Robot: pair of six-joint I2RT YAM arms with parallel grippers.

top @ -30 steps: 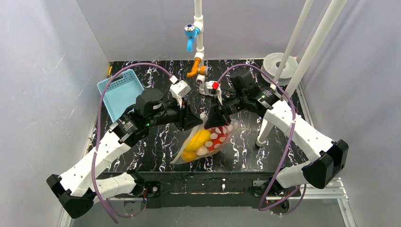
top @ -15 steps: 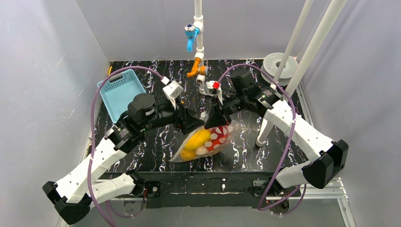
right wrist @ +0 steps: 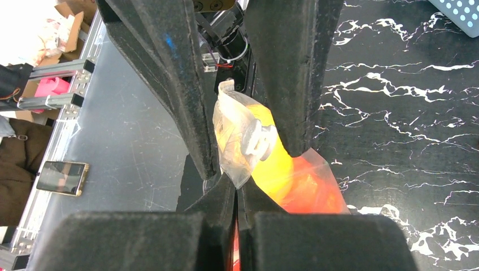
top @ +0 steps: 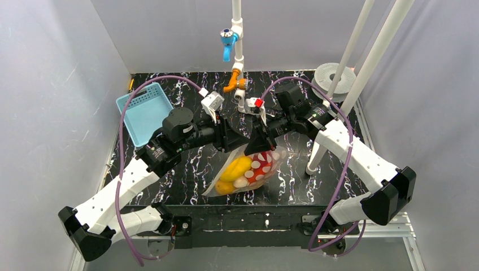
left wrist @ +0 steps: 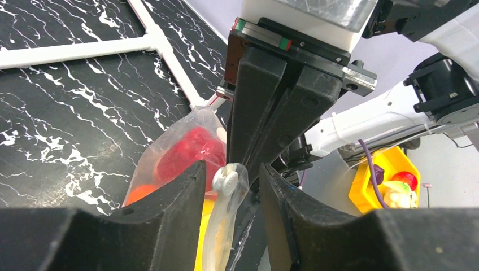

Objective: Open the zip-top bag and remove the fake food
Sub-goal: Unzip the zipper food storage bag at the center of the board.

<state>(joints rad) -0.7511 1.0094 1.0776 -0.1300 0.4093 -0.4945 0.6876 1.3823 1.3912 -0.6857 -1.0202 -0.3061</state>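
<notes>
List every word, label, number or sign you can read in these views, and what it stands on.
None can be read.
The zip-top bag carries only white dots, no lettering.
The boxes beyond the table are too blurred to show any text.

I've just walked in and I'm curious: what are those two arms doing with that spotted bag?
They're trying to open the bag and get the fake food out. The right gripper is pinched shut on the bag's top edge. The left gripper is open, with a finger on either side of that edge, not gripping it. The food is inside the bag.
</notes>
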